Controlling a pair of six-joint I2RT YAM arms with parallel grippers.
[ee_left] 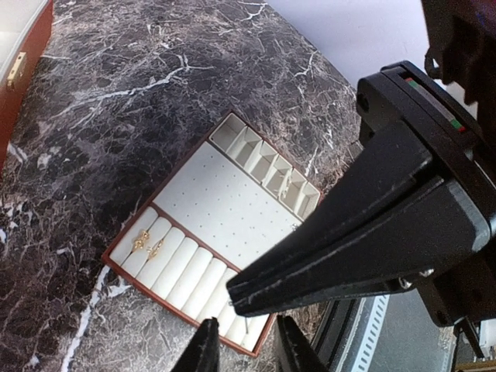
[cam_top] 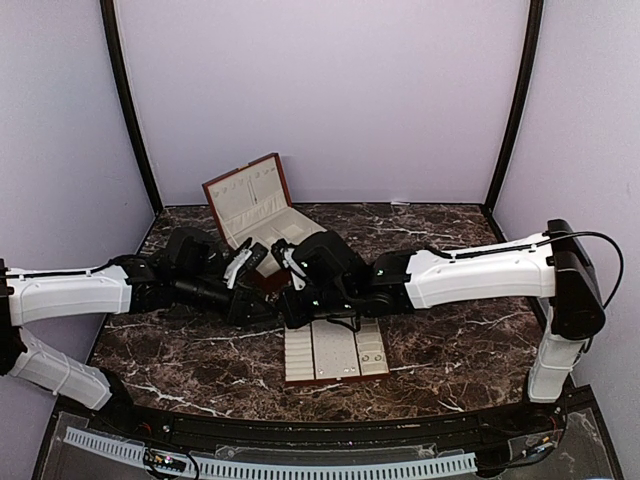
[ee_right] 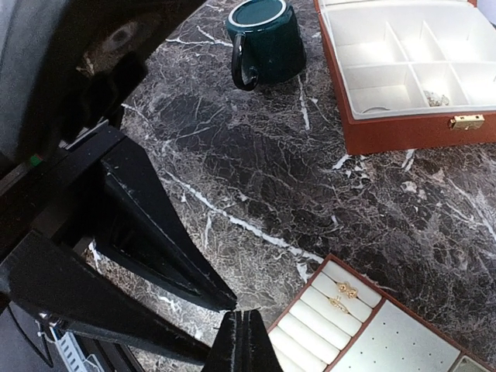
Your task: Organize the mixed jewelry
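The cream-lined tray (ee_left: 225, 201) lies on the marble, and two gold rings (ee_left: 147, 245) sit in its ring rolls. They also show in the right wrist view (ee_right: 342, 297). My right gripper (ee_right: 248, 341) is shut above the table just beyond the tray's corner. In the left wrist view a thin pale stud pin (ee_left: 246, 325) sticks out below its closed tips (ee_left: 232, 301). My left gripper (ee_left: 246, 353) is open and empty, close beside the right one, its fingers (ee_right: 155, 225) filling the left of the right wrist view. A small pale piece (ee_right: 435, 98) lies in the wooden box (ee_right: 403, 132).
A dark green cup (ee_right: 267, 35) stands left of the open red-brown box (cam_top: 245, 205) at the back of the table. Both arms meet mid-table (cam_top: 270, 280), just behind the tray (cam_top: 335, 352). The table's front edge and a white slotted rail (ee_left: 372, 325) are near the tray.
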